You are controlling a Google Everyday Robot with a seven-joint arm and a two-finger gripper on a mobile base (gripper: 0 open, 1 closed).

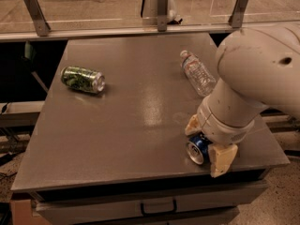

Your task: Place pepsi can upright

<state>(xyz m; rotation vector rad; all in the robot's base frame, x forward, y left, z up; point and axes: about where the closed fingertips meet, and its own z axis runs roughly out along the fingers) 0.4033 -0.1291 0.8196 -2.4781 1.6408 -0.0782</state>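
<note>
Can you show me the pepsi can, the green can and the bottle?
pepsi can (201, 143), camera view, on its blue side; it lies down.
green can (80, 78), camera view, middle of its side.
bottle (198, 75), camera view, on its clear body.
end effector (204, 151), camera view, down at the pepsi can.
</note>
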